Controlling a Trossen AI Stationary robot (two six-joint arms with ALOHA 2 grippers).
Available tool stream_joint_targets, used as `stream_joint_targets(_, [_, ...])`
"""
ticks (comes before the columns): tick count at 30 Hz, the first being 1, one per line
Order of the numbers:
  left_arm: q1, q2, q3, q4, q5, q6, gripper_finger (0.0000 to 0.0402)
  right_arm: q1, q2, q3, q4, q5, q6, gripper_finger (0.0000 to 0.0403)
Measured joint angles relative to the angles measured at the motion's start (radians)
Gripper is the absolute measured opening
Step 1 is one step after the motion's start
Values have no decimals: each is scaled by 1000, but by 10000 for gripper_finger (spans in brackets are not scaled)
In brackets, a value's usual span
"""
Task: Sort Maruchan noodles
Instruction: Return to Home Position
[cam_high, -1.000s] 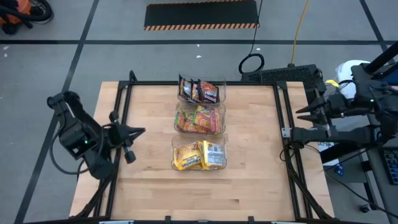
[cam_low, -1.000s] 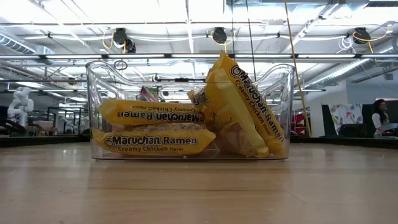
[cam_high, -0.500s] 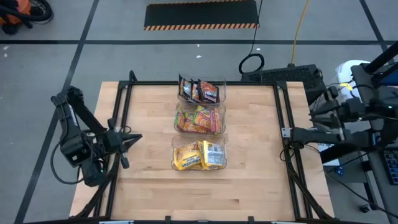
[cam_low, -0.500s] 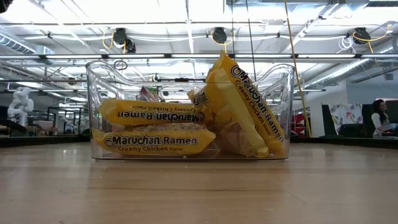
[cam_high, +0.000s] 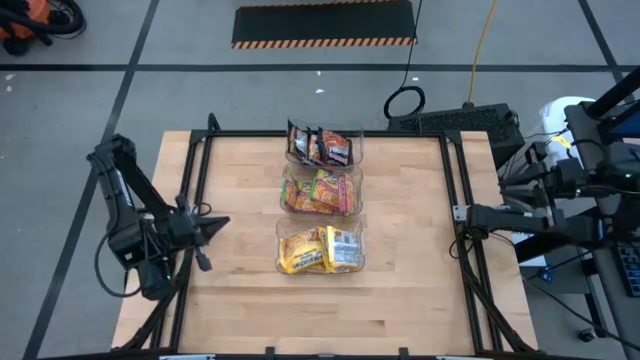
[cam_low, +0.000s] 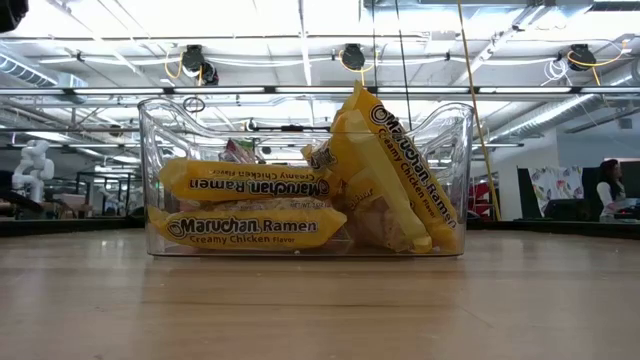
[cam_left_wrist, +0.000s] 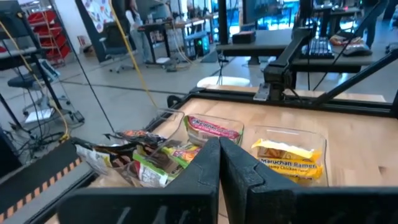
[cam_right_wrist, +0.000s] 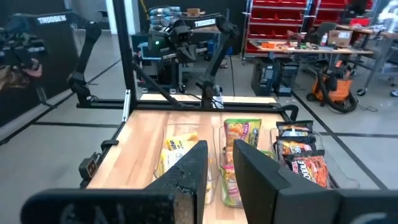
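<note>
The Maruchan noodles lie in three clear bins set in a row down the table's middle. Dark packets (cam_high: 320, 146) fill the far bin, green-yellow and orange packets (cam_high: 320, 191) the middle bin, and yellow packets (cam_high: 318, 250) the near bin. In the low view the yellow packets (cam_low: 250, 226) lie flat or lean on the bin's wall. My left gripper (cam_high: 222, 223) (cam_left_wrist: 220, 163) hovers shut over the table's left edge, pointing at the bins. My right gripper (cam_high: 466, 216) (cam_right_wrist: 220, 171) sits by the right rail, its fingers a little apart, holding nothing.
A black frame rail (cam_high: 200, 200) runs along the table's left, far and right sides. Bare wood (cam_high: 410, 250) lies between the bins and both arms. A person (cam_low: 610, 190) stands far off in the room, beyond the table.
My left arm has folded back: its gripper has drawn a little toward the table's near edge. A dark part of that arm has come into the low view's top left corner. The packets and bins have stayed put.
</note>
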Motion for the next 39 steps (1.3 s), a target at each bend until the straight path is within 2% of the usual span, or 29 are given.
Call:
stream_joint_targets(10, [34,-19,-120,191,-51,30,7,-3,0,0,25,22,40,70])
stream_joint_targets(16, [74,-20,-120,189,-51,85,7,-3,0,-18,31,22,37,70])
stream_joint_targets(22, [112,-20,-120,179,-50,127,7,-3,-23,-119,39,22,24,70])
stream_joint_targets(28, [134,-20,-127,155,-49,119,7,-3,-125,-273,219,-7,40,70])
stream_joint_targets(31, [138,-20,-163,155,-49,84,7,-2,-175,-336,288,-9,64,70])
stream_joint_targets(39, [138,-22,-315,176,-68,-121,7,-2,-236,-436,316,-9,96,70])
